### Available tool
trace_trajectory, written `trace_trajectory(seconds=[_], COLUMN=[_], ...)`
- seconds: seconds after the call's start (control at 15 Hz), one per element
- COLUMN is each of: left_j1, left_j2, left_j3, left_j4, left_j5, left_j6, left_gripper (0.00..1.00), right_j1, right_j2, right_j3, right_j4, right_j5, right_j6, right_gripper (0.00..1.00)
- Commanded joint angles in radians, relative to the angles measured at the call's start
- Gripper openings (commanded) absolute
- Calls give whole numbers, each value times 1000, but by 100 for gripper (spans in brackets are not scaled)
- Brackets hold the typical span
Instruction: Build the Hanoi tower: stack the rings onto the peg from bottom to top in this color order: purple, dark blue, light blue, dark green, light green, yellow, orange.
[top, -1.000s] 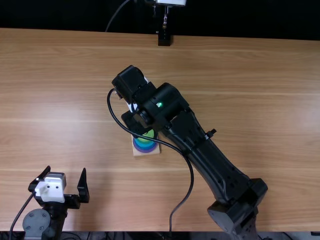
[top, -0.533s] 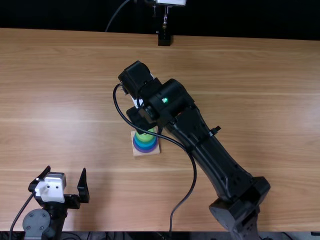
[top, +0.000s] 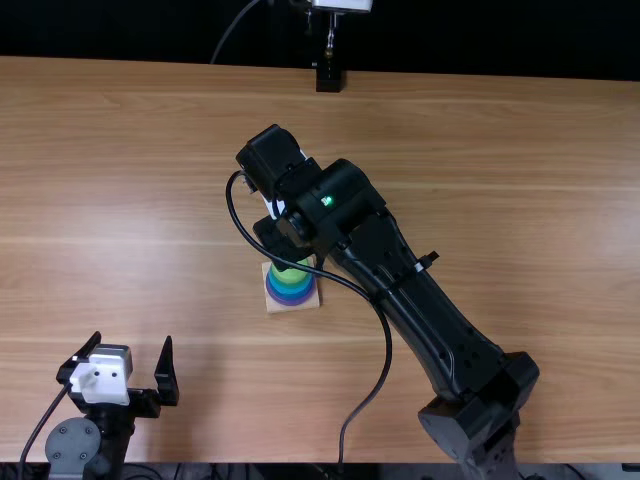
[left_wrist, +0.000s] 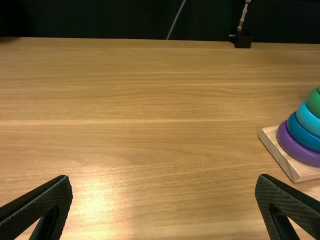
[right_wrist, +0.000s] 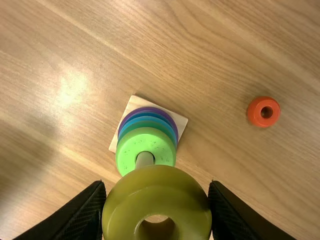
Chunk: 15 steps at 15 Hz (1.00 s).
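the right hand (top: 280, 240) is over the middle of the bench (top: 500, 180), a touch left of centre, and it's gripping the yellow ring (right_wrist: 155, 190) — one finger on each side of it, both touching. in the right wrist view that ring covers the upper end of the wooden peg (right_wrist: 144, 160), so i can't tell whether the peg's tip is inside the ring or just under it. the peg stands on the square stand (top: 275, 307), which lies flat on the bench near the middle, a little to the left. stacked around the peg, going up from the stand, are the purple ring (left_wrist: 290, 142), the dark blue ring (left_wrist: 300, 135), the light blue ring (left_wrist: 307, 119), the dark green ring (left_wrist: 314, 102) and the light green ring (right_wrist: 131, 149) — each one sitting on the one below. the orange ring (right_wrist: 254, 112) is lying flat on the bench, well apart from the stand, with its hole facing up. the right arm (top: 430, 310) slants in from the near right to the middle, and a black cable (top: 380, 345) loops along its left side. the left hand (top: 132, 342) is at the near left of the bench, its fingers spread wide with nothing between them. at the far edge there's a small black block (top: 328, 75).
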Motion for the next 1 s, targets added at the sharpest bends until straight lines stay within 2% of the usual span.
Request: trace_trajectory(seconds=[0.0,0.93], left_j1=[9,9], left_j2=[-12,-12], left_j3=[-103,-103], left_j4=[-77,-77], left_j5=[6,6], left_j6=[5,7], left_gripper=[100,100], right_j1=[2,11], right_j2=[20,9], right_j3=[-19,-5], right_j4=[-4,0], right_j5=[2,1], right_j6=[-4,-12], right_gripper=[0,0])
